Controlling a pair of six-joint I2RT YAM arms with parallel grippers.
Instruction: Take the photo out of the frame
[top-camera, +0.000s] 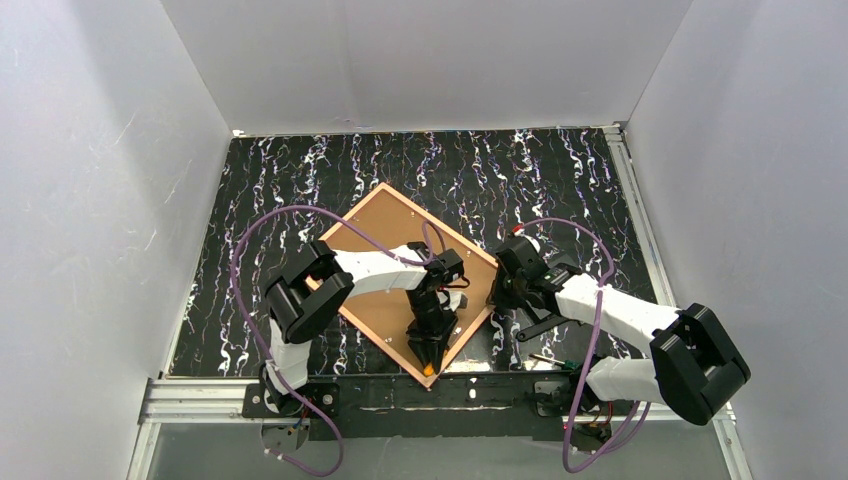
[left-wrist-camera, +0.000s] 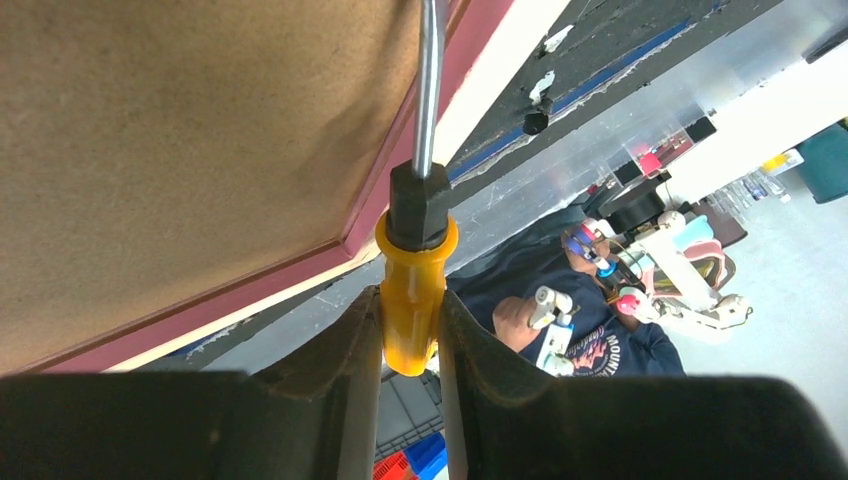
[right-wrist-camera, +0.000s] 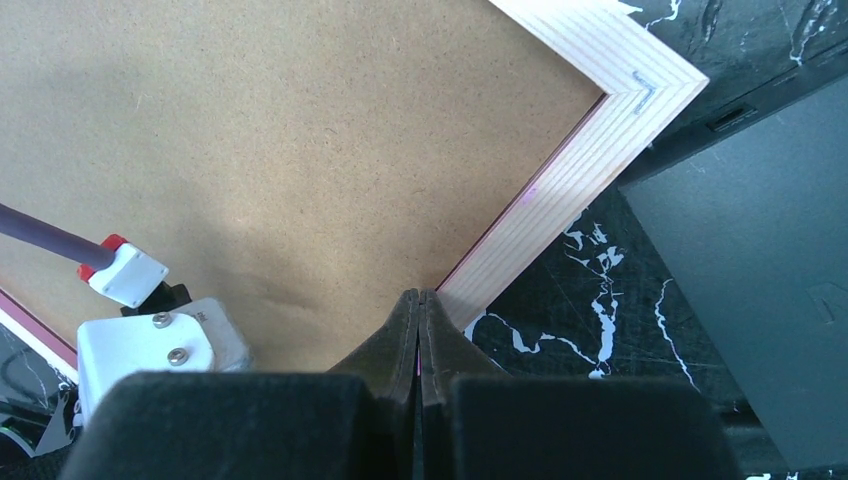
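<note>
The frame (top-camera: 441, 224) lies face down on the table, turned like a diamond, with its brown backing board (top-camera: 385, 225) up. The photo is hidden under that board. My left gripper (top-camera: 430, 350) hangs over the near corner and is shut on the orange handle of a screwdriver (left-wrist-camera: 412, 280). The steel shaft runs along the frame's pink edge (left-wrist-camera: 300, 270). My right gripper (right-wrist-camera: 418, 295) is shut, and its tips sit where the board (right-wrist-camera: 300, 130) meets the frame's pale striped rim (right-wrist-camera: 590, 150) on the right side.
The black marbled tabletop (top-camera: 560, 190) is closed in by white walls on three sides. A metal rail (top-camera: 200, 400) runs along the near edge. A small tool (top-camera: 555, 362) lies near the right arm's base. The left arm's white wrist block (right-wrist-camera: 145, 345) is close to my right fingers.
</note>
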